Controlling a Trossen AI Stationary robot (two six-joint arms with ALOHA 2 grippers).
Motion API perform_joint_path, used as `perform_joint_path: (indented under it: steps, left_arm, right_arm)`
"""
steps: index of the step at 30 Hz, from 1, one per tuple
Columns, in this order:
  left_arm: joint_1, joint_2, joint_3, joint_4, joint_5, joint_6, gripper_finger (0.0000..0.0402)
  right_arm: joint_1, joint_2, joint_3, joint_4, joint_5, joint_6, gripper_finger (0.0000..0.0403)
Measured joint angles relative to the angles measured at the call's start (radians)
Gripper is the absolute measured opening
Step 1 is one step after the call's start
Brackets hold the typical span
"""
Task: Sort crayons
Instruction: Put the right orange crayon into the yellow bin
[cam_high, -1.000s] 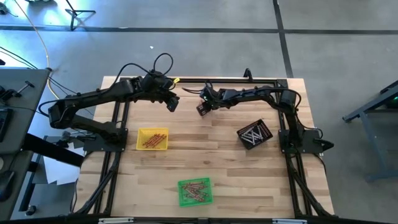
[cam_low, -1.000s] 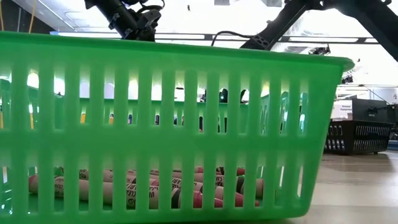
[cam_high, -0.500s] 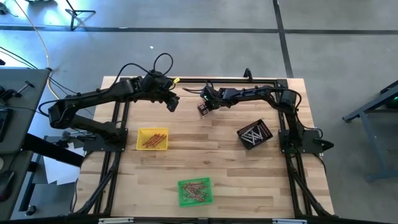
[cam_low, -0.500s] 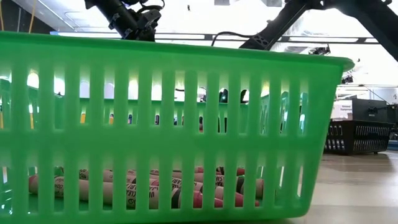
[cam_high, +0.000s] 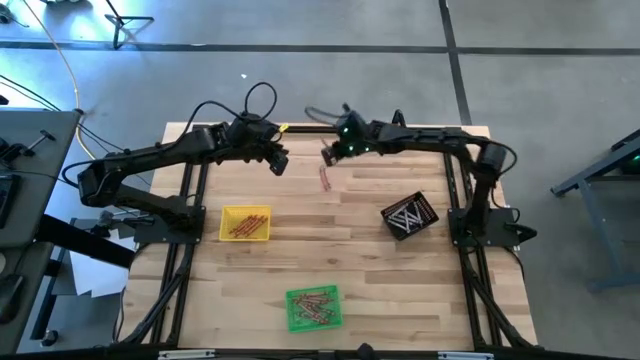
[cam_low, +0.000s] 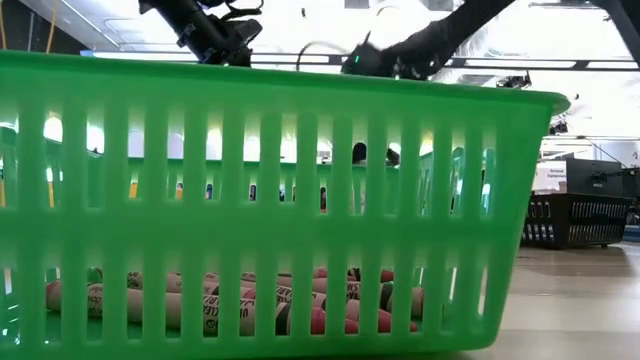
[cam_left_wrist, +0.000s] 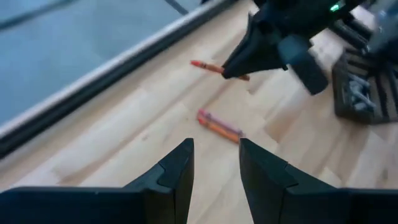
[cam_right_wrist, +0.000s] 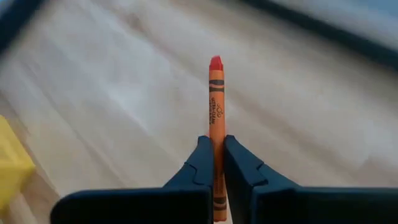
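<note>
My right gripper (cam_high: 330, 152) hangs above the table's far middle, shut on an orange crayon (cam_right_wrist: 216, 102), which also shows in the left wrist view as the orange crayon (cam_left_wrist: 208, 66). Below it, two reddish crayons (cam_high: 324, 178) lie flat side by side on the wood, seen closer as the crayons (cam_left_wrist: 219, 125). My left gripper (cam_high: 280, 163) hovers open to their left, its fingers (cam_left_wrist: 177, 171) pointing toward them and touching nothing. More crayons lie in the yellow tray (cam_high: 245, 222), the green tray (cam_high: 313, 307) and the black tray (cam_high: 409, 216). My right gripper pinches the orange crayon's rear part (cam_right_wrist: 216, 146) between its two fingers (cam_right_wrist: 202, 158). The crayon lies across the fingers and its red tip (cam_right_wrist: 216, 62) sticks out well past the fingertips. It is lifted clear of the table and points toward the table's far edge.
The green tray (cam_low: 300, 200) stands at the near edge, right before the low camera, with several crayons on its bottom. The black tray stands at the right, the yellow tray at the left. A dark frame rail (cam_high: 370, 128) runs along the far edge. Bare wood lies between the trays.
My right gripper has shut on the orange crayon on the table, then risen, lifting it clear. The two reddish crayons have stayed on the wood.
</note>
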Motion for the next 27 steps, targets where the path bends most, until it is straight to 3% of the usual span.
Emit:
perform_joint_path:
  steps: [8, 15, 20, 27]
  left_arm:
    - [0.000, 0.029, -0.001, 0.297, -0.064, 0.011, 0.0115]
    - [0.000, 0.043, -0.002, 0.588, -0.058, 0.119, 0.0115]
    - [0.000, 0.045, -0.002, 0.691, -0.060, 0.185, 0.0115]
    - [0.009, 0.045, -0.002, 0.707, -0.103, 0.256, 0.0116]
  right_arm:
    - [-0.004, -0.157, 0.000, 0.277, -0.007, -0.039, 0.0003]
    - [-0.004, -0.207, 0.000, 0.343, -0.017, -0.065, 0.0002]
    - [-0.005, -0.214, 0.000, 0.375, -0.060, -0.087, 0.0001]
    - [-0.016, -0.214, 0.000, 0.416, -0.060, -0.119, 0.0001]
